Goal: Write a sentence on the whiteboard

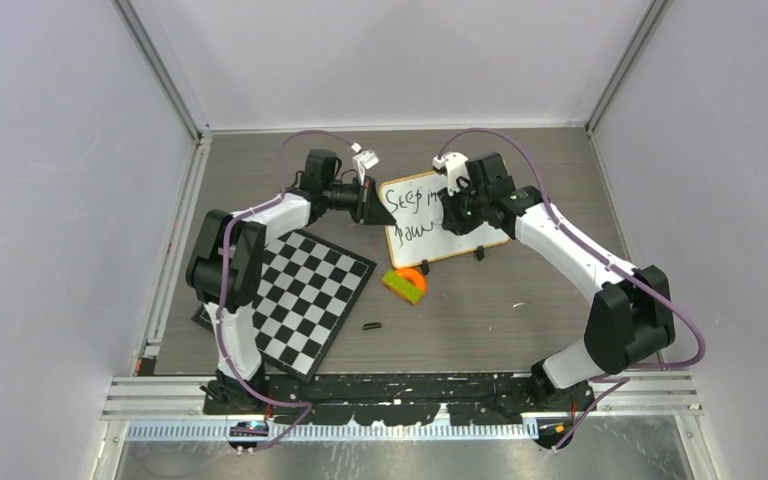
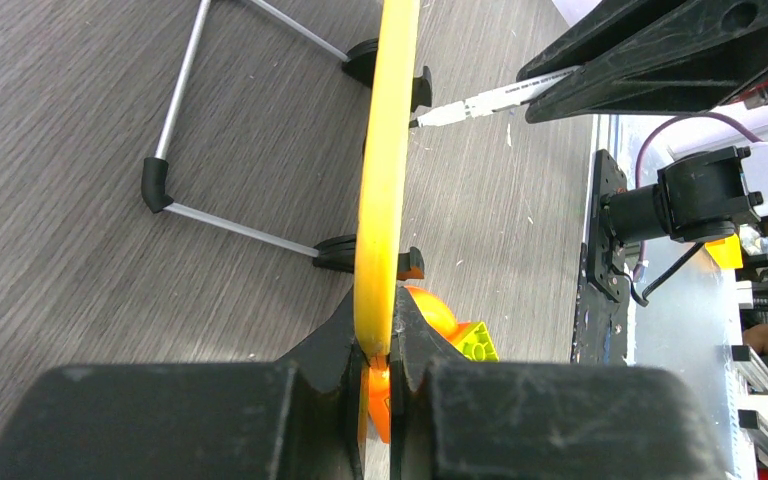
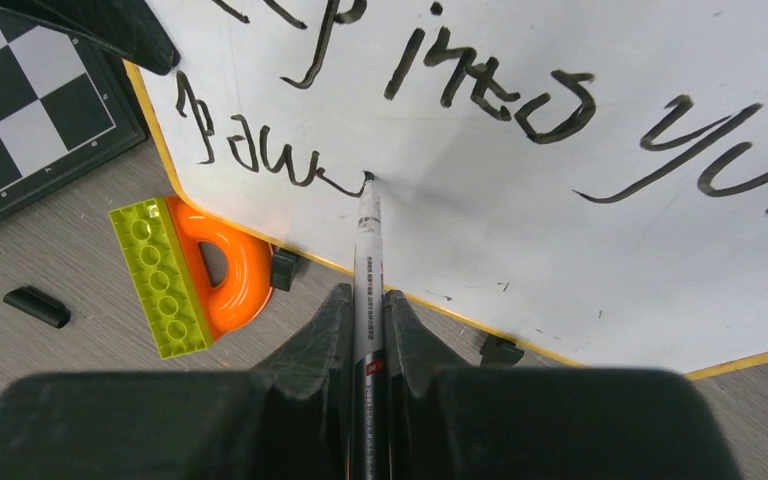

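Note:
The whiteboard (image 1: 460, 240) stands tilted on its black feet mid-table. It shows large in the right wrist view (image 3: 520, 220). My left gripper (image 2: 392, 345) is shut on the board's yellow-looking left edge (image 2: 385, 180), also seen from above (image 1: 370, 205). My right gripper (image 3: 367, 300) is shut on a marker (image 3: 368, 250) whose tip touches the board at the end of the second line. The sentence (image 3: 480, 90) reads "Step into you" on the first line and "paw" on the second. The right gripper also shows in the top view (image 1: 457, 212).
A black-and-white chequered board (image 1: 305, 295) lies left of the whiteboard. An orange-and-green toy brick (image 1: 405, 284) sits in front of the board, also in the right wrist view (image 3: 190, 265). A small black cap (image 1: 371, 326) lies nearer me. A wire stand (image 2: 220, 130) props the board behind.

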{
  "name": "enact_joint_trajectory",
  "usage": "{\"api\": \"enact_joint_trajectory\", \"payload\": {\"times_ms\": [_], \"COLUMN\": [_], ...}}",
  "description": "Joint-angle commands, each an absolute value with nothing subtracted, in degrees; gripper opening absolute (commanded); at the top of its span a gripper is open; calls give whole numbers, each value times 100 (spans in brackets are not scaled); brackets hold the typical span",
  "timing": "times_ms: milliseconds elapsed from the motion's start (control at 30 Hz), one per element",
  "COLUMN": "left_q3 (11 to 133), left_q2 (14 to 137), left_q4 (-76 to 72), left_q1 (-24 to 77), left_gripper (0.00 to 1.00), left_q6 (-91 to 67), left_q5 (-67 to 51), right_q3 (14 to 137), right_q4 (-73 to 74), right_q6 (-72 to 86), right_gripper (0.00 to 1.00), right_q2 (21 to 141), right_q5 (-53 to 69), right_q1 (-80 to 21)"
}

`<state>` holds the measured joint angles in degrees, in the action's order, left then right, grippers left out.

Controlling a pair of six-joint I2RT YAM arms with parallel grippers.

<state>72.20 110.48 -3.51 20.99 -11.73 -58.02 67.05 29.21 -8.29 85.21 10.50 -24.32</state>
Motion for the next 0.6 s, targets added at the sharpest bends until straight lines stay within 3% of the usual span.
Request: {"api": "enact_joint_trajectory", "payload": {"times_ms": [0,567], "left_q3": [7382,7368], "left_q2": [10973,10999], "left_q4": [-202,-202], "left_q1": [2136,2136], "left_gripper": [0,0], "left_q6": [-1044,-1035], "left_q5": [-5630,-5616], "right_q3": [7076,6755], "right_q4": [2681,2605], "right_q6": [-866,-813], "right_gripper": [0,0], "right_q2": [8636,8680], "right_q5": [990,1145], "right_q1": [-2404,-2633]}}
